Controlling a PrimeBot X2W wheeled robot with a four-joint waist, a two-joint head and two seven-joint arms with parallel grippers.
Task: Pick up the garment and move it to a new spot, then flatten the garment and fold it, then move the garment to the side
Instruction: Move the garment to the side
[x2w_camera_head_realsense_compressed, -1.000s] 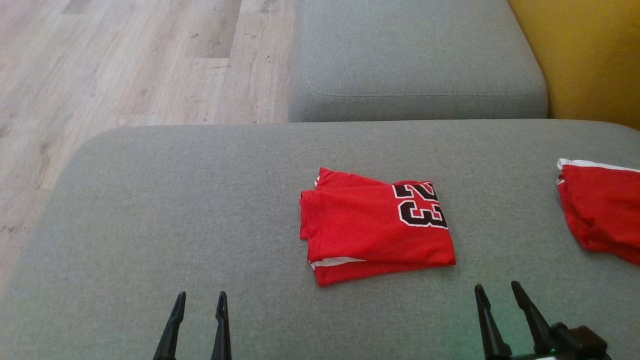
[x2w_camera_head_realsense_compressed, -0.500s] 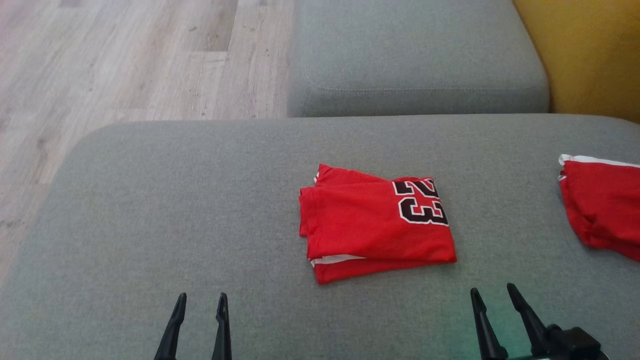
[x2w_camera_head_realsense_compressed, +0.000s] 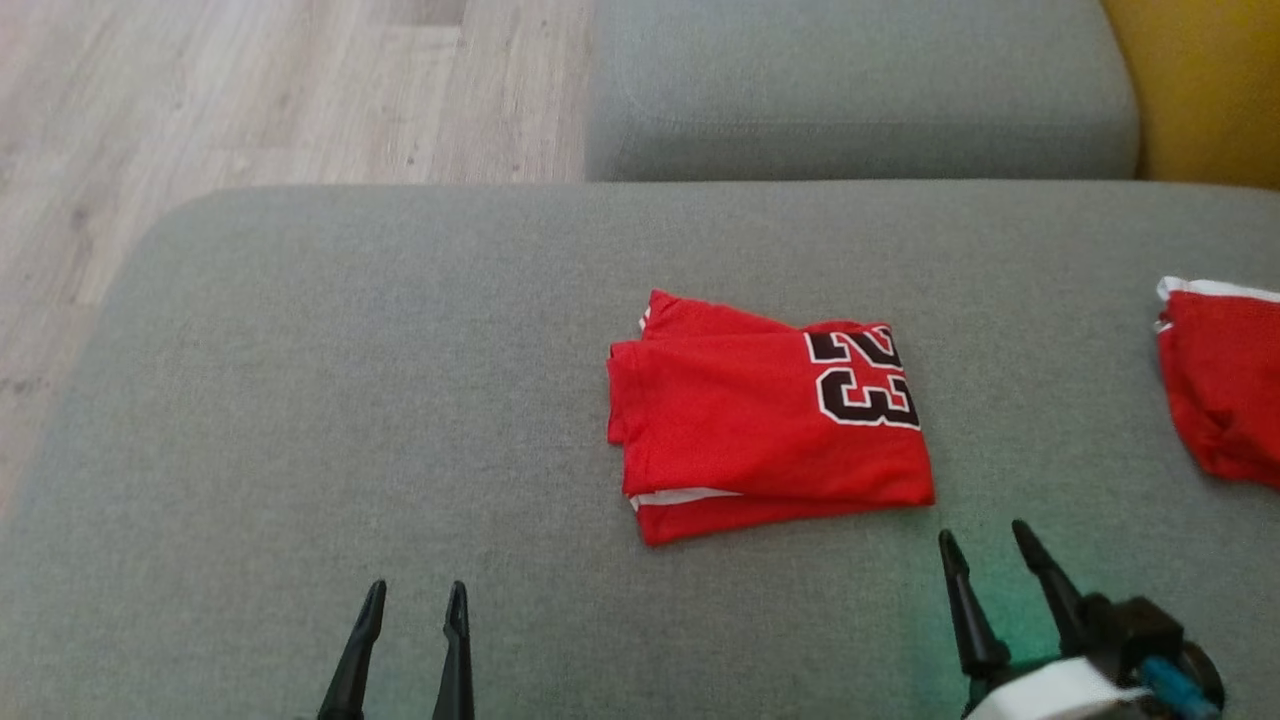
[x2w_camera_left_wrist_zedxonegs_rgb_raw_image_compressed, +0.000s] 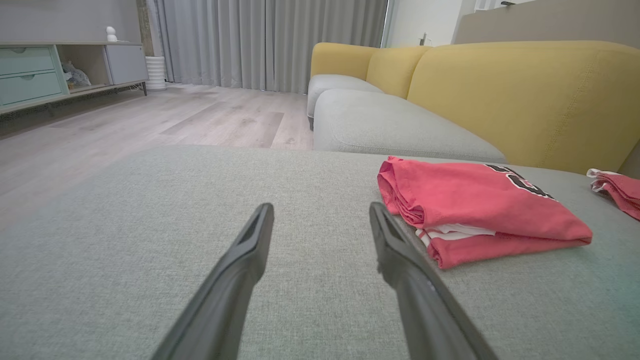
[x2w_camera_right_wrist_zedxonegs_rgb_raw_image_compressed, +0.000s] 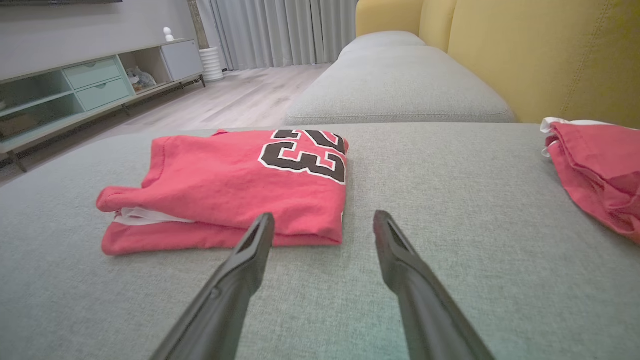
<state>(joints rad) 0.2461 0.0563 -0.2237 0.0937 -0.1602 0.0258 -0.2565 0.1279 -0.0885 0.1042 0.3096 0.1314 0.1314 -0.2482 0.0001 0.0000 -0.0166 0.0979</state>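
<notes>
Garment, folded, lies mid-seat on the grey sofa, long axis crosswise; my right claw sits nearer, just short of its corner; left claw well apart. Both released, empty.

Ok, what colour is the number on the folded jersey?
The number is black with a white outline; the right wrist view shows it best.

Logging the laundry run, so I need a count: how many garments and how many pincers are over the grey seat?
Red garments: 2, the folded jersey and the second red garment at the right edge
Pincers: 2, the left pincer and the right pincer, both open
Total: 4
</notes>
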